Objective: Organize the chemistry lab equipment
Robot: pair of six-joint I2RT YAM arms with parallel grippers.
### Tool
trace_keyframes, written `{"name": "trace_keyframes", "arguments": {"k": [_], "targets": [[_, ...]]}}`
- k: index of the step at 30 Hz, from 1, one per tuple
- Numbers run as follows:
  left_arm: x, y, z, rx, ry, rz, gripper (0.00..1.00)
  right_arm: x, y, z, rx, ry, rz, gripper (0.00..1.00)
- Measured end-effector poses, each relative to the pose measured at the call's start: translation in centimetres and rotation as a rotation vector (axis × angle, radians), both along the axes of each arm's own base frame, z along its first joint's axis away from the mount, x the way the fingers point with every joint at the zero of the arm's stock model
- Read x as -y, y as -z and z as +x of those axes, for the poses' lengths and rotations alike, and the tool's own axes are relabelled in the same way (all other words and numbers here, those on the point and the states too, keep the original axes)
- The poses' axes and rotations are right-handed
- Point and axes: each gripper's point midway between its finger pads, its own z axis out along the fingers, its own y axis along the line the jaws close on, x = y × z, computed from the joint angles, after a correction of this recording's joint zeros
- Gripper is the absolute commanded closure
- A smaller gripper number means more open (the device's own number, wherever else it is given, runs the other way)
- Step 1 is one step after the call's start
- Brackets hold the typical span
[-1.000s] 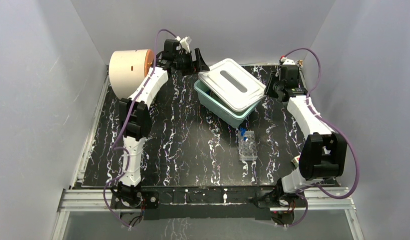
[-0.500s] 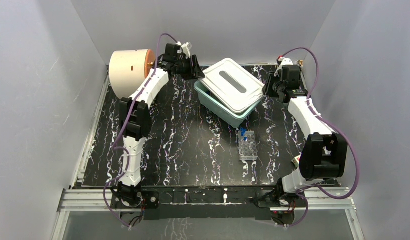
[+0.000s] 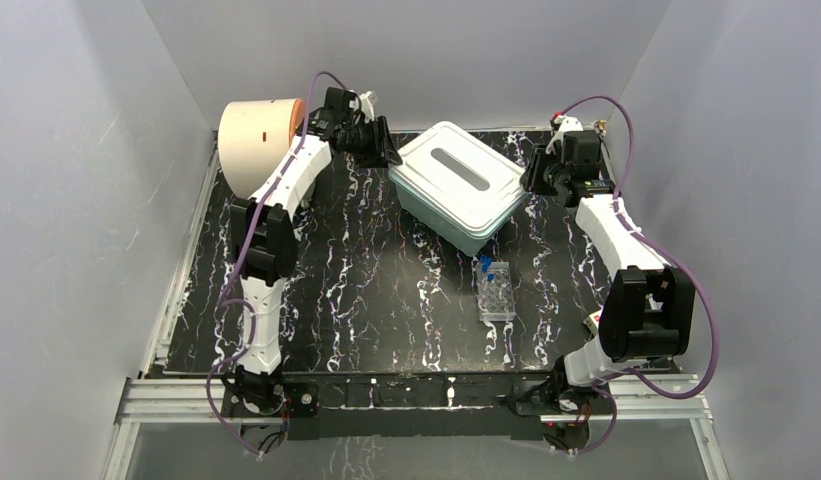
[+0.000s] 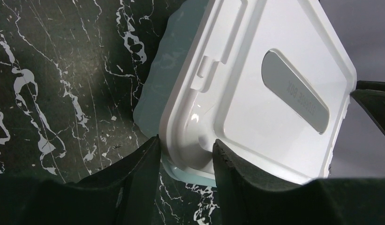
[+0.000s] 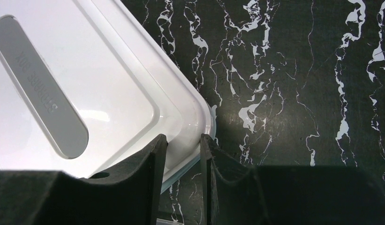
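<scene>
Two jaws, one lid, now laid over the box.
Left jaws have just clamped one corner of the white lid point(image 3: 456, 168) and right jaws pinch the opposite corner. The lid, askew a second ago, covers the single teal box point(image 3: 441, 222) (contents hidden). One clear tube rack point(image 3: 496, 293) remains outside on the surface point(image 3: 366, 290).

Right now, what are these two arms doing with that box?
Both arms are handling the white plastic lid of the pale green storage box. The left arm's fingers pinch one corner and the right arm's fingers pinch the opposite corner, with the lid sitting on the box. A clear tube rack stands untouched on the black marbled table.
</scene>
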Motion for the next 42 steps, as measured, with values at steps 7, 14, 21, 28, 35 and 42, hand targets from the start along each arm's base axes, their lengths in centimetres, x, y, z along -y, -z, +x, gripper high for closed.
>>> {"name": "trace_keyframes", "arguments": {"k": [7, 14, 21, 28, 35, 42], "targets": [[-0.4, 0.0, -1.6, -0.038, 0.014, -0.005, 0.57, 0.0, 0.0, 0.0, -0.001, 0.003, 0.0, 0.59], [-0.4, 0.6, -3.4, -0.096, 0.033, -0.001, 0.46, 0.4, 0.2, -0.1, -0.013, 0.028, -0.006, 0.57], [-0.5, 1.2, -4.2, -0.121, 0.038, 0.008, 0.43, 0.8, 1.0, -0.8, -0.062, 0.07, -0.003, 0.5], [-0.7, 0.7, -4.5, -0.123, 0.039, 0.024, 0.34, 1.0, 0.0, -1.4, -0.115, 0.117, 0.018, 0.4], [-0.9, -1.6, -3.5, -0.051, 0.017, 0.028, 0.32, 0.2, -3.0, -2.8, -0.109, 0.124, 0.099, 0.35], [-1.7, -4.0, -3.9, 0.019, -0.021, 0.026, 0.32, -1.0, -2.7, -6.2, -0.166, 0.126, 0.202, 0.34]]}}
